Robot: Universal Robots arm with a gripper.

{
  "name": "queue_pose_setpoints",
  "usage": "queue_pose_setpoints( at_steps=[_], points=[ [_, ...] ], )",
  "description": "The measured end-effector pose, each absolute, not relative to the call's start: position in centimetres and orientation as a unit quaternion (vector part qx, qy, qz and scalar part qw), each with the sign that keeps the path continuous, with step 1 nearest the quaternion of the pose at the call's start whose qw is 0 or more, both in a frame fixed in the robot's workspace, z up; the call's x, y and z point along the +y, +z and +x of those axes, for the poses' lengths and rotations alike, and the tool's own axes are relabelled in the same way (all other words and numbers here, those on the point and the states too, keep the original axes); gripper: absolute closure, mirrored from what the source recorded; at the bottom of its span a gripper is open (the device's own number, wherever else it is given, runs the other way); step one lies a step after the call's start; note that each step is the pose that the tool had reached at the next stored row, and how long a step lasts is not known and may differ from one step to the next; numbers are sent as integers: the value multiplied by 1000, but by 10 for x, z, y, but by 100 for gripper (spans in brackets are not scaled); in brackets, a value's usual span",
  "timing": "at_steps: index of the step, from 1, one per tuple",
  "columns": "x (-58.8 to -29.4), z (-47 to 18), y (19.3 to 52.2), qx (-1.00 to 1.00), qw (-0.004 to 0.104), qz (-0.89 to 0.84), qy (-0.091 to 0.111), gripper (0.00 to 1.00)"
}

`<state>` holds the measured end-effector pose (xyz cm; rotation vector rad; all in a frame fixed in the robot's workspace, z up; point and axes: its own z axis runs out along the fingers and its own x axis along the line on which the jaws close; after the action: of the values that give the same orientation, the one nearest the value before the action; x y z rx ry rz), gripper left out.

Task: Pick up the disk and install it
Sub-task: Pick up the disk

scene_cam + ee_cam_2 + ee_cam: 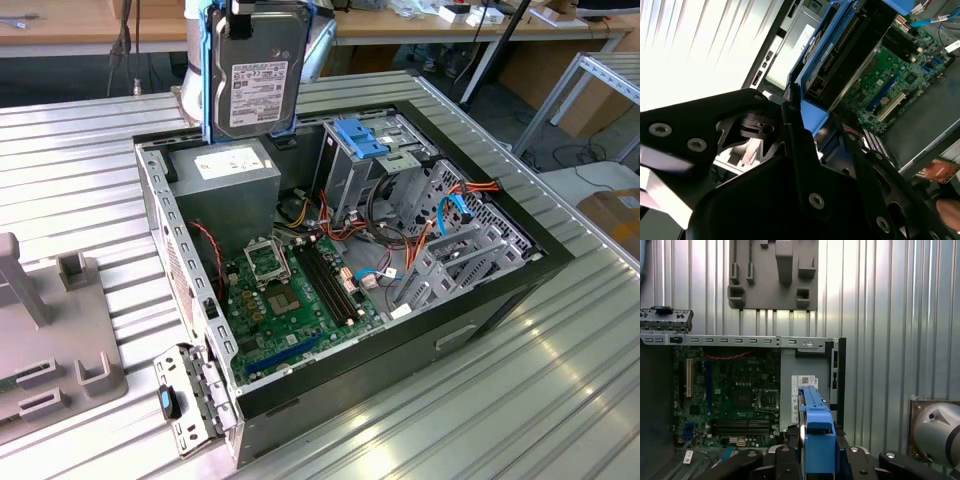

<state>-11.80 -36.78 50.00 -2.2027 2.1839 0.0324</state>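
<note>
A workshop or lab: opened computer case (350, 375) on ribbed metal table (530, 400); wooden workbenches (70, 30) behind.

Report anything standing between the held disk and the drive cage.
Nothing visible in the open air between them. The disk, upright in the gripper, hangs above the power supply box; the drive cage lies toward the exterior view's right, with a blue bracket on its top and cables beside it.

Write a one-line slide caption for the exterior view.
Disk in its blue carrier held upright above the open computer case, over the power supply, not yet installed.
</note>
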Motion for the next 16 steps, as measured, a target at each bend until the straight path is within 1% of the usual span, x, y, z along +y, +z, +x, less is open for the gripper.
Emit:
queue_pose_setpoints(
  at_steps=[6, 11, 16],
  points=[
    [-389, -118, 500, 704, 21, -710, 9, 64],
    [-430, -118, 500, 704, 23, -710, 7, 64],
    [-446, -118, 500, 704, 23, -710, 7, 64]
  ],
)
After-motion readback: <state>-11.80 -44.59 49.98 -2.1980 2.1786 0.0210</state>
